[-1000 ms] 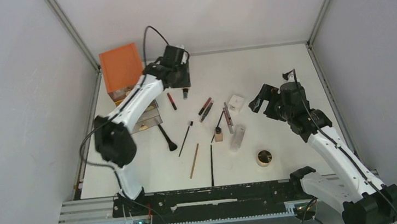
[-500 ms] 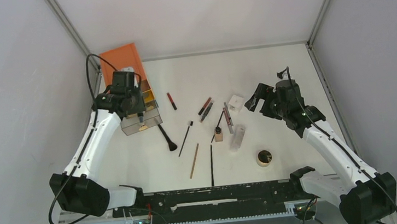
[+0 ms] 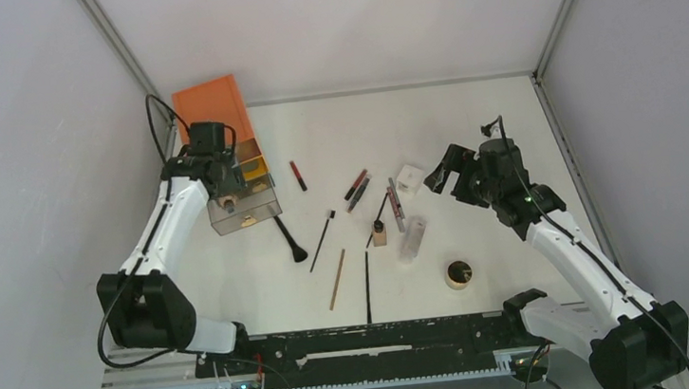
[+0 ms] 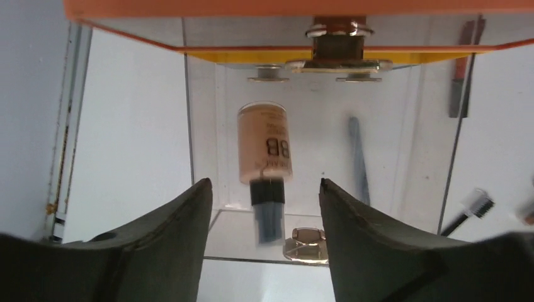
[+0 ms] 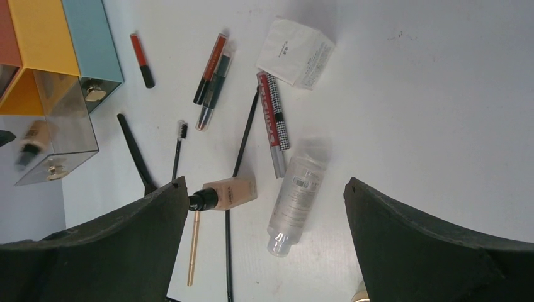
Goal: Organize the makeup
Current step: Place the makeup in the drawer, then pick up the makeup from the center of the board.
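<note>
My left gripper [image 4: 263, 182] hangs open over the pulled-out clear drawer [image 4: 201, 126] of the orange box [image 3: 212, 112]. Below it a beige BB tube [image 4: 264, 151] with a blurred black cap is inside the drawer and touches neither finger. My right gripper [image 5: 264, 182] is wide open above a clear tube [image 5: 296, 195] and a beige foundation bottle [image 5: 230, 192], holding nothing. More makeup lies across the table: a black brush [image 3: 290, 238], a wooden pencil [image 3: 337, 278], a black pencil [image 3: 368, 286], a red pencil [image 3: 298, 175] and a round compact [image 3: 459, 274].
A small white box [image 3: 409, 179] sits at the back right of the scatter, by a red-checked tube [image 5: 274, 116]. The black brush's handle shows through the drawer's clear floor. The box stands against the left wall. Yellow and teal drawer fronts [image 5: 82, 38] show beside the clear one.
My left arm has swung from the back middle of the table to the clear drawer. Its jaws have widened and the BB tube has left them. The right arm shifted slightly.
</note>
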`<act>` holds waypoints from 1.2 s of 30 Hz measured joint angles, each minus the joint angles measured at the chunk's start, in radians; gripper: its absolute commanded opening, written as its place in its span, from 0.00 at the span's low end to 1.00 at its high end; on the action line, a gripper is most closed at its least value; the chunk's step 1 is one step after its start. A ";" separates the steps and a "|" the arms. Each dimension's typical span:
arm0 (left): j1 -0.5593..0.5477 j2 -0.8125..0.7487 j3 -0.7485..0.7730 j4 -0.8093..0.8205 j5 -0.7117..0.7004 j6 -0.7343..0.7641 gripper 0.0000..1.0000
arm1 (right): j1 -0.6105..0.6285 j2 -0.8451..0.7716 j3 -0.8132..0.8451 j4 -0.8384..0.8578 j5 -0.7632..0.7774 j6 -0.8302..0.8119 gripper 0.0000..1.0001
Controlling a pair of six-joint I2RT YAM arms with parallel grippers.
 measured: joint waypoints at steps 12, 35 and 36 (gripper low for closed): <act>-0.127 -0.061 0.084 -0.021 0.025 0.000 0.70 | -0.013 -0.034 -0.019 -0.013 0.019 0.005 0.99; -0.598 0.694 0.816 -0.041 0.344 0.119 1.00 | -0.203 -0.071 -0.023 -0.128 0.035 0.005 1.00; -0.600 0.739 0.853 -0.044 0.359 0.122 1.00 | -0.211 -0.085 -0.023 -0.133 0.035 0.002 1.00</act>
